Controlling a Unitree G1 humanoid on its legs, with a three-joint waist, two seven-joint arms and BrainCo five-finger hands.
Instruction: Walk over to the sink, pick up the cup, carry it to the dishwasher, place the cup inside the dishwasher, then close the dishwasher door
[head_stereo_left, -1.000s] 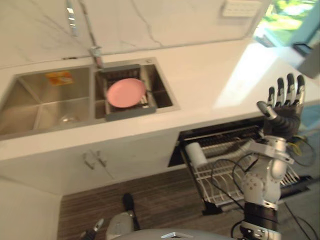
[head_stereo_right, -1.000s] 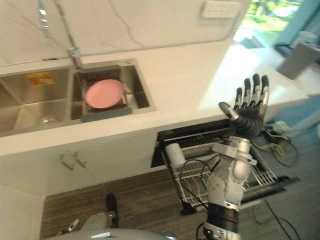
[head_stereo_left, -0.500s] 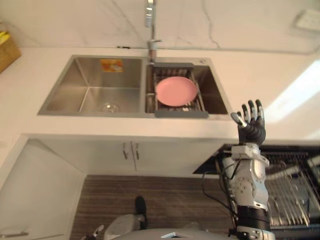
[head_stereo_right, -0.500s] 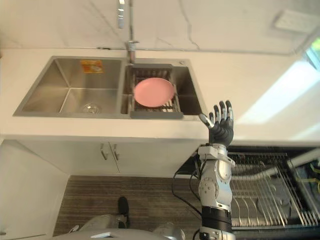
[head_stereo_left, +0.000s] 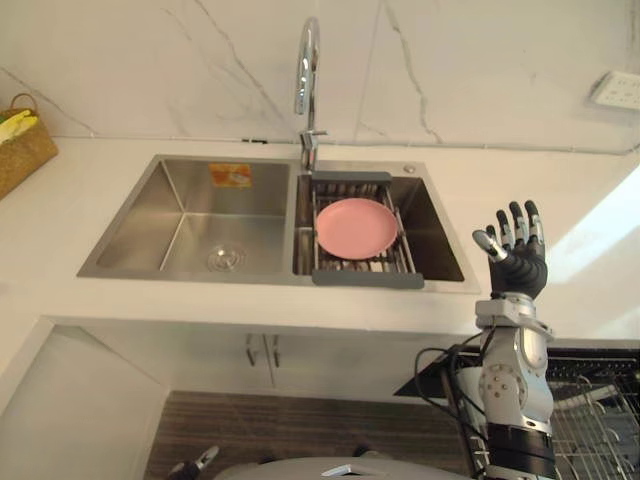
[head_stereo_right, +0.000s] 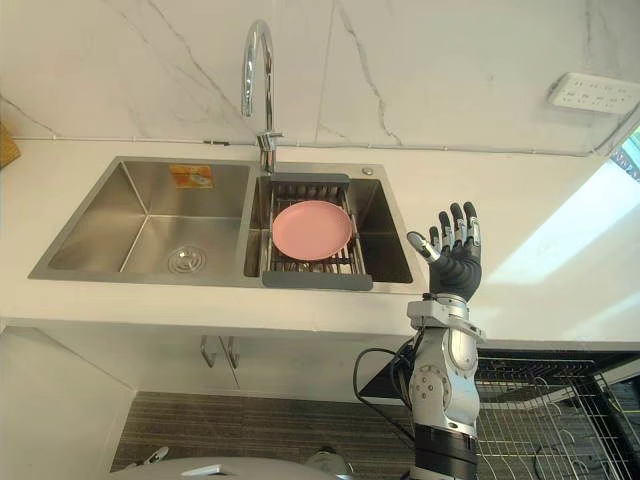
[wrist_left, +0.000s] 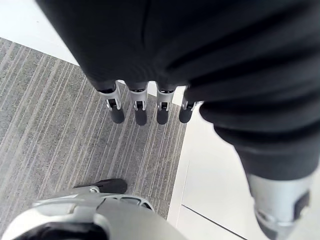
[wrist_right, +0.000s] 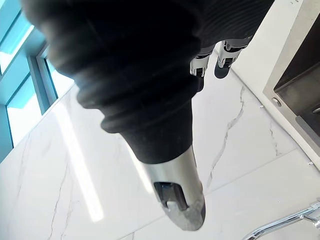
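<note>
At the middle of a white tabletop (head_stereo_left: 100, 165), a steel sink (head_stereo_left: 140, 225) with two bowls sits under a tall curved faucet (head_stereo_left: 307, 80). The left bowl has a round drain and an orange sticker on its back wall. The right bowl holds a grey drain rack (head_stereo_left: 367, 281) with a pink plate (head_stereo_left: 356, 227) lying flat on it. A wicker basket (head_stereo_left: 20, 150) stands at the far left end of the tabletop, and a wall outlet (head_stereo_right: 595, 92) is set in the marble wall at the upper right.

The right hand (head_stereo_left: 518, 265) points forward, about level, over the front part of the tabletop, just to the right of the sink. Its fingers are straight and spread apart, the thumb is out to the side, and it holds nothing. It is near the plate but touches neither the plate nor the sink.

Below the tabletop on the right, the dishwasher (head_stereo_right: 400, 375) stands open with its wire rack (head_stereo_right: 540, 410) pulled out behind the right forearm. I cannot tell where the cup is; the forearm hides part of the rack.

The left hand (wrist_left: 139, 112) hangs low over the striped floor (wrist_left: 60, 125), fingers straight, side by side and holding nothing.
</note>
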